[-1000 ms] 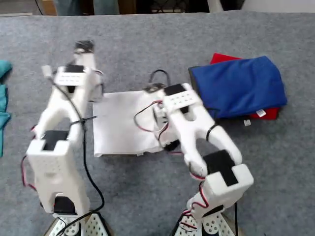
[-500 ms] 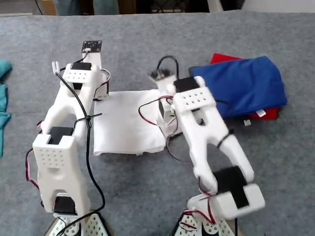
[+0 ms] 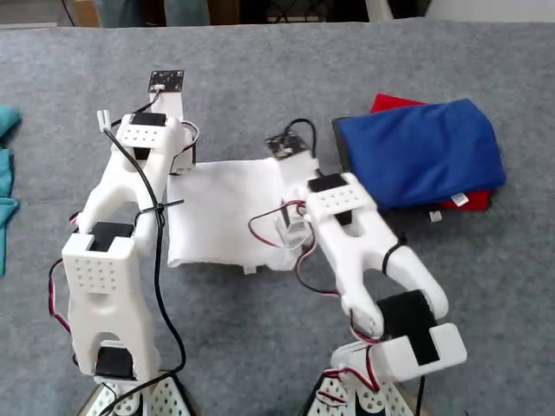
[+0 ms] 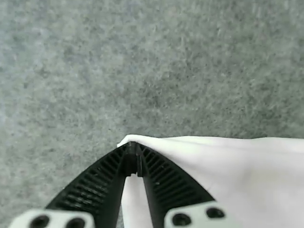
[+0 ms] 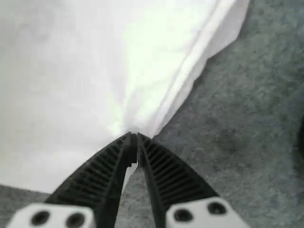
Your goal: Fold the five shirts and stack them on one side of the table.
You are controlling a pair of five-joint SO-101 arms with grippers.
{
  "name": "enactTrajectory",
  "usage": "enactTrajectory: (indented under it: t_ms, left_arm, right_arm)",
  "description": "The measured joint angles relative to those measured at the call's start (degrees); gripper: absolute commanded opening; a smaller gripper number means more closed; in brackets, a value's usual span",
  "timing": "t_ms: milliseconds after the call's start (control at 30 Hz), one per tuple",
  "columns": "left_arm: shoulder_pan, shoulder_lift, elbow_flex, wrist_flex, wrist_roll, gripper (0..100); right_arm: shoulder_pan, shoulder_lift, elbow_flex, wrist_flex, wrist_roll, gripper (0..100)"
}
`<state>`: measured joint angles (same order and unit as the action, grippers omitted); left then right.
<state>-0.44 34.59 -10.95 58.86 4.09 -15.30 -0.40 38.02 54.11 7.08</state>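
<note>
White shirt | left fingers clamp corner | right fingers clamp edge | right arm hides one side

It looked like a robotics lab: 2 white plastic robot arms stood on a grey felt-covered table.

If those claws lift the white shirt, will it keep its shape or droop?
Probably droop: the white shirt wrinkles and bunches where the right claw pinches it. It looks light, since the left claw holds it by a thin corner. Its loose layers may slide apart.
</note>
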Motion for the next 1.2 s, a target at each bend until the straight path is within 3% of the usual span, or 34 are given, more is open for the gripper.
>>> enactTrajectory:
  t_ms: [267,600,700,967,1100,1200]
  left_arm:
    - [0.09,0.7,-0.7,0.0,2.37,3]
    - [-0.44,-0.7,-1.14,1.32,2.29,3]
    - [-0.53,-2.9,-1.23,4.48,0.0,3]
    - [-4.66,-13.45,-0.79,11.69,-0.97,3]
    - [-11.25,-18.02,5.36,11.34,-0.97,3]
    - [-16.53,-20.57,13.36,6.68,-0.79,3]
  right_arm:
    - [3.96,-0.18,0.09,-1.23,0.0,1.8]
    - [4.84,-20.92,-2.29,13.54,-0.7,2.2]
    - [3.87,-23.3,-2.29,17.93,-7.47,7.4]
    - [-3.08,-20.75,-2.29,17.41,-33.14,44.2]
    - [-6.95,-15.74,-2.29,12.92,-41.14,47.0]
    - [-9.41,-11.08,-2.29,7.56,-45.19,47.0]
